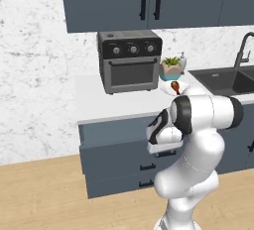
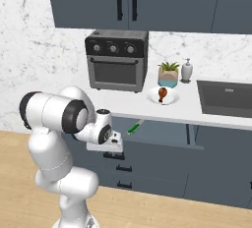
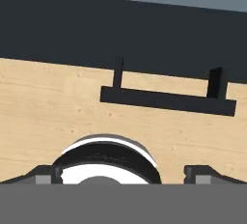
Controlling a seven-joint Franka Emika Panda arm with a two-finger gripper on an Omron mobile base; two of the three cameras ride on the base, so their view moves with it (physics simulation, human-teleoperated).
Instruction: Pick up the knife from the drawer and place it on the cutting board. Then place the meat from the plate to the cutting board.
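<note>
Gripper (image 3: 123, 175): fingers spread wide, empty, low before the drawer front.
Knife (image 2: 135, 127): lay in the open drawer (image 2: 162, 132).
Meat (image 2: 162, 94): sat on the plate (image 2: 170, 100), on the worktop (image 2: 221, 118).

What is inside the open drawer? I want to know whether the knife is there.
The drawer holds a knife; its green handle shows at the left end. Part of the blade shows, and the rest of the inside in view looks empty.

Even bright light, soft shadows, slightly blurry
</note>
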